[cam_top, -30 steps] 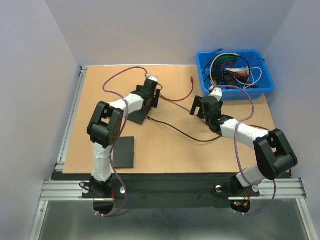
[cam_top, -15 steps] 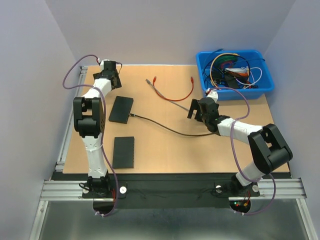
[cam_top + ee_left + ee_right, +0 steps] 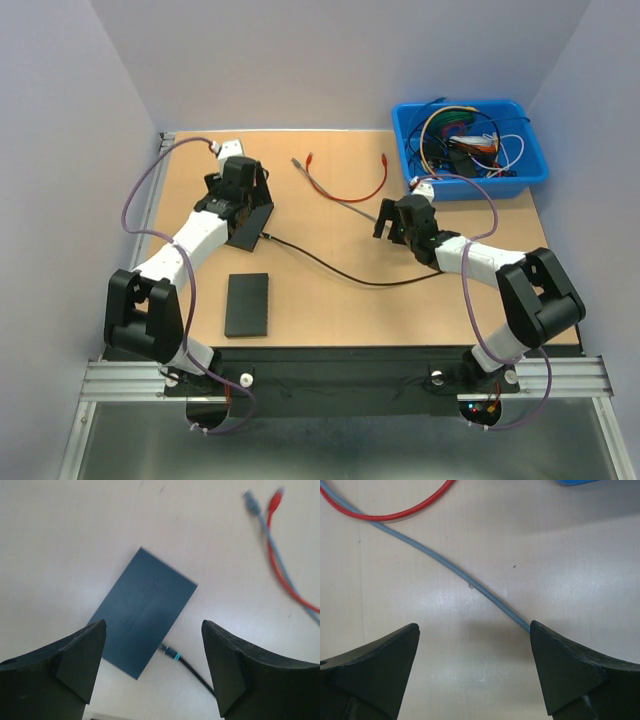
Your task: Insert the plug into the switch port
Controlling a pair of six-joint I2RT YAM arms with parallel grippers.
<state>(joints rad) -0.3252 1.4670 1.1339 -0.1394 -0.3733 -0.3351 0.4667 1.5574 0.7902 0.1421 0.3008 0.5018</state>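
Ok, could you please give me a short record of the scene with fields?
left gripper: open, above the black switch
right gripper: open, above the grey cable
black cable: its plug meets the switch's edge; seating unclear
red cable: loose beside the grey one
second black box: lies alone, no cable attached
blue bin: full of cables, far right
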